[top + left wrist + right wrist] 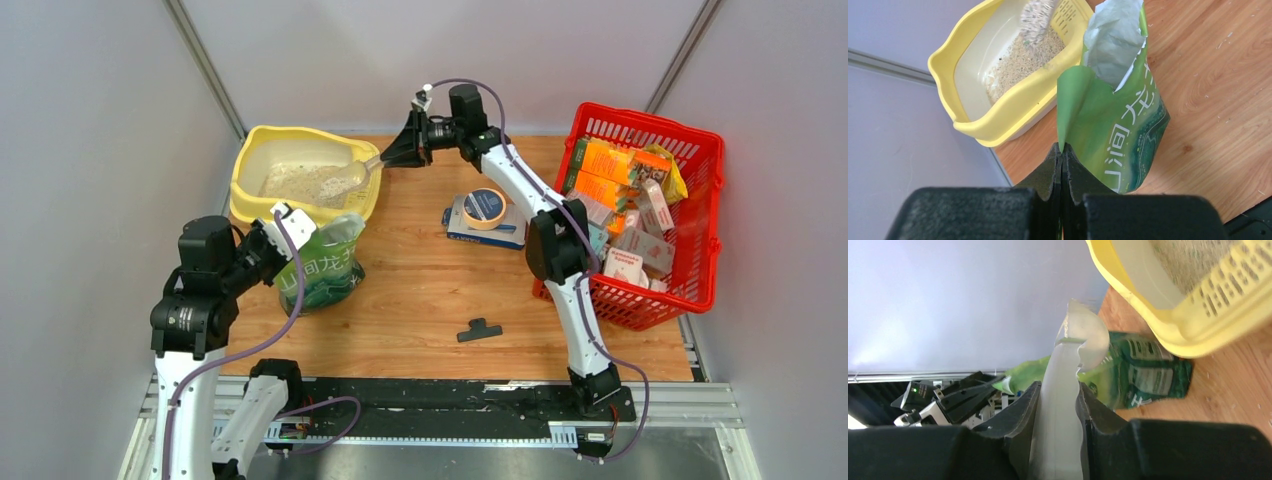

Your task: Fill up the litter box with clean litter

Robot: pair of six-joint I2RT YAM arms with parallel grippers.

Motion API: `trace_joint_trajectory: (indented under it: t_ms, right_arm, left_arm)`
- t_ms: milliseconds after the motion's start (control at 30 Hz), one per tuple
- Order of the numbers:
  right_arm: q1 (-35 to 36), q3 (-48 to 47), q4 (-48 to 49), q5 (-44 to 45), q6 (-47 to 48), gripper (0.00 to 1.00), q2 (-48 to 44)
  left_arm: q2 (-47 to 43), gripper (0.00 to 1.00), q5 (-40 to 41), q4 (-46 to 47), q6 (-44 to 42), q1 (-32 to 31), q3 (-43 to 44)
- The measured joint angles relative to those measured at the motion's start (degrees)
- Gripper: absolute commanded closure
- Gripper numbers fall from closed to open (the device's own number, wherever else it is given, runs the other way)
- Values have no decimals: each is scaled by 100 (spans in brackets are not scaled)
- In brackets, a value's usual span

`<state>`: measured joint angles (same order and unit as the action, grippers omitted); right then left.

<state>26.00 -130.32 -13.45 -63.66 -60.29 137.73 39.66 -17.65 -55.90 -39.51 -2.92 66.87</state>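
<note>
The pale yellow litter box (250, 150) sits at the back left with a layer of beige clean litter (295, 182) inside it. My right gripper (402, 150) is shut on the handle of a translucent white scoop (345, 180). The scoop's head, speckled with granules, is over the box's right end. The wrist view shows the scoop handle (1073, 335) between the fingers, below the box rim (1193, 332). The opened green litter pouch (325, 268) stands in front of the box. My left gripper (1062, 150) is shut on the pouch's (1118, 125) top edge, beside the box (998, 117).
A red basket (650, 122) full of orange and pink cartons stands at the right. A tape roll (485, 205) lies on a flat blue-white box mid-table. A small black clip (480, 329) lies near the front. Grey walls close in on the left, back and right.
</note>
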Motion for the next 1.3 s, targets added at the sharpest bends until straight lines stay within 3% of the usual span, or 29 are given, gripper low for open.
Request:
trace_joint_trajectory:
  t_ms: [233, 333, 667, 1100, 1300]
  right_arm:
    - [55, -1401, 922, 592, -31, 100, 162]
    - [76, -1523, 1357, 898, 116, 100, 170]
    - [297, -1250, 1062, 2328, 1569, 100, 188]
    - [820, 116, 577, 3307, 4645, 100, 74]
    - [964, 203, 487, 3620, 5567, 100, 72]
  left_arm:
    - [146, 100, 20, -345, -52, 0, 234]
    - [195, 100, 44, -457, -92, 0, 317]
    - [173, 100, 133, -616, -136, 0, 380]
    - [-153, 100, 111, -817, -111, 0, 354]
    - [-391, 100, 15, -791, -66, 2, 197]
